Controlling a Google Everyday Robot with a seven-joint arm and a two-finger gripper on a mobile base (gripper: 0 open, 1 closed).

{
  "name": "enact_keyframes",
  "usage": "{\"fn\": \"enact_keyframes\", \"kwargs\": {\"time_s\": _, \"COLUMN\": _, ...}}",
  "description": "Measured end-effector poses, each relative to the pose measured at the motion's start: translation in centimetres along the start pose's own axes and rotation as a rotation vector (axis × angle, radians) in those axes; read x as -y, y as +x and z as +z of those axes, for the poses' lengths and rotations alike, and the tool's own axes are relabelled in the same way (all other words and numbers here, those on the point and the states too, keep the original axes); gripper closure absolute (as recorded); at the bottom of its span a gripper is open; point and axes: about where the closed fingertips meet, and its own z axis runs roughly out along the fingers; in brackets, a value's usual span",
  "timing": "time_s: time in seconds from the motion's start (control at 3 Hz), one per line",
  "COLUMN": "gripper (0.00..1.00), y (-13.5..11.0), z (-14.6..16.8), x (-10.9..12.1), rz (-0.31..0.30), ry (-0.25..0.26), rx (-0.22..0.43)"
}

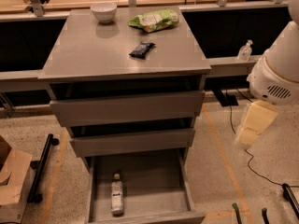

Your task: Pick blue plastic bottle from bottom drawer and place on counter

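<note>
The blue plastic bottle (117, 198) lies on its side, cap toward the back, on the left of the floor of the open bottom drawer (154, 190). The counter (93, 55) is the grey top of the cabinet. My white arm (275, 69) and its cream fingers (254, 122) hang to the right of the cabinet. My open gripper shows at the right, about halfway down. It is to the right of the drawer and well apart from the bottle.
On the counter are a white bowl (103, 10), a green snack bag (154, 20) and a dark packet (141, 49). A pump bottle (245, 50) stands on the ledge at right. A cardboard box (11, 181) and a black bar (42, 164) are on the floor at left. A cable (233, 125) runs across the floor at right.
</note>
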Motion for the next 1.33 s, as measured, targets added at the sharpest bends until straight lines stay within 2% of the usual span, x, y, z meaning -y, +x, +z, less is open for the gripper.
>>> {"fn": "enact_keyframes", "kwargs": {"time_s": 0.33, "gripper": 0.0, "y": 0.1, "z": 1.7, "x": 0.1, "rz": 0.062, "ry": -0.028, "rx": 0.023}}
{"fn": "enact_keyframes", "kwargs": {"time_s": 1.0, "gripper": 0.0, "y": -2.2, "z": 11.0, "x": -0.7, "rz": 0.268, "ry": -0.113, "rx": 0.109}}
{"fn": "enact_keyframes", "kwargs": {"time_s": 1.33, "gripper": 0.0, "y": -3.9, "z": 15.7, "x": -1.8, "rz": 0.361, "ry": -0.149, "rx": 0.131}}
